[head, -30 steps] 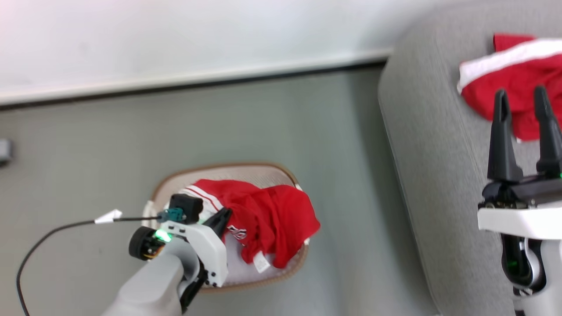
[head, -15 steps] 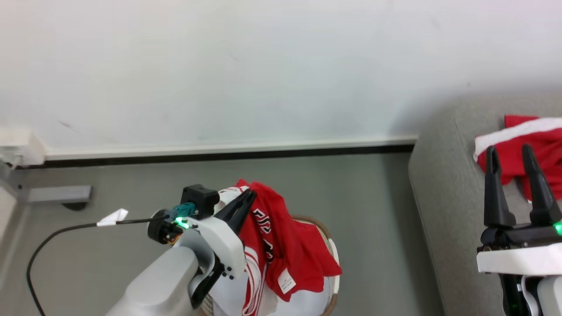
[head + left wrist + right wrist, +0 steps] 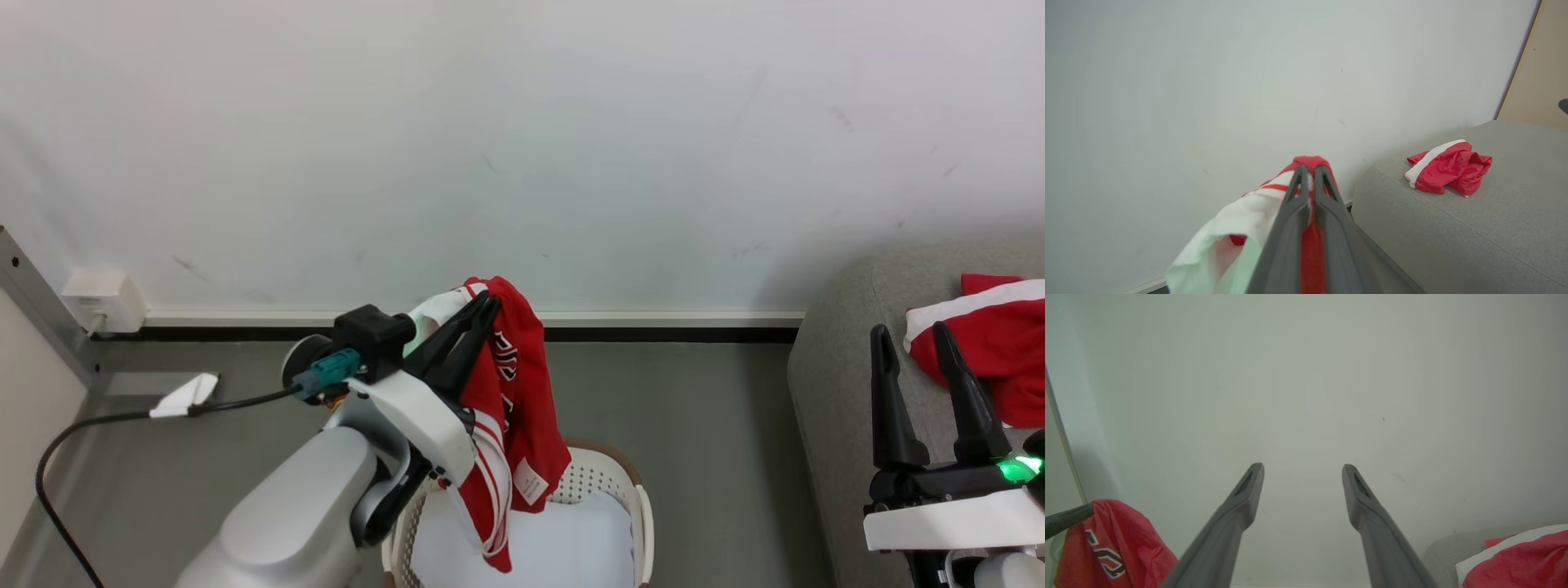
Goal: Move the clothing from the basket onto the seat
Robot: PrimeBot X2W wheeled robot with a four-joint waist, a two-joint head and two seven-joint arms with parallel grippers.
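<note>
My left gripper (image 3: 487,304) is shut on a red garment (image 3: 522,408) with white sleeves and striped cuffs, which hangs from the fingertips above the cream basket (image 3: 638,506). In the left wrist view the closed fingers (image 3: 1309,173) pinch the same red and white fabric (image 3: 1257,206). A second red garment with a wide white band (image 3: 992,343) lies on the grey seat (image 3: 833,392), also seen on the seat (image 3: 1474,228) as a crumpled heap (image 3: 1447,167). My right gripper (image 3: 912,347) is open in front of the seat, its fingers (image 3: 1247,490) spread with nothing between them.
A pale sheet (image 3: 563,547) lines the basket's inside. A white wall (image 3: 522,147) with a dark baseboard runs behind. A wall socket box (image 3: 102,298) and a black cable (image 3: 90,425) sit at the left. Grey floor (image 3: 694,408) separates basket and seat.
The left gripper has lifted the red garment up out of the basket until it hangs free. The head camera has tilted upward, so basket and seat sit lower in view.
</note>
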